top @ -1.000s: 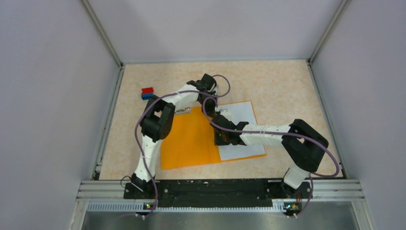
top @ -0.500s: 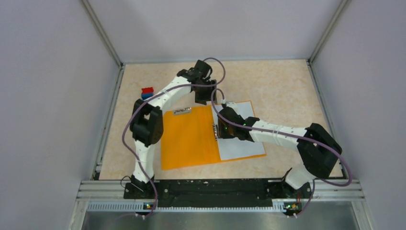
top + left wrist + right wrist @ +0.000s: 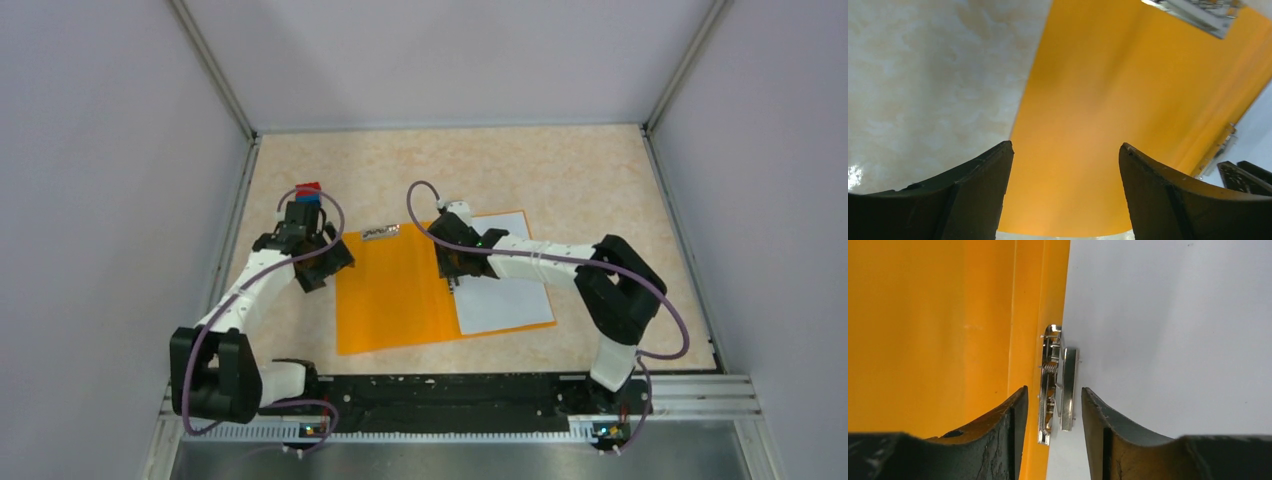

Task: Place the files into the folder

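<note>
The orange folder (image 3: pixel 390 295) lies open on the table, and the white files (image 3: pixel 505 285) rest on its right half. My right gripper (image 3: pixel 456 275) hovers over the spine. In the right wrist view its fingers (image 3: pixel 1015 415) straddle the metal clip (image 3: pixel 1058 385) with a small gap on each side, between the folder (image 3: pixel 948 330) and the files (image 3: pixel 1173 330). My left gripper (image 3: pixel 328 268) is open at the folder's left edge. In the left wrist view, the left gripper (image 3: pixel 1065 150) has only the folder (image 3: pixel 1098 100) and a little of the table showing between its wide-spread fingers.
A small red-and-blue block (image 3: pixel 308 192) sits on the table just behind the left gripper. A small metal bar (image 3: pixel 381 232) lies at the folder's far edge. Grey walls with metal rails close in the table at the left, right and back.
The left arm swung from the folder's far edge to its left edge and its jaws opened wide. The right gripper shifted slightly farther along the spine and its jaws widened around the clip.
</note>
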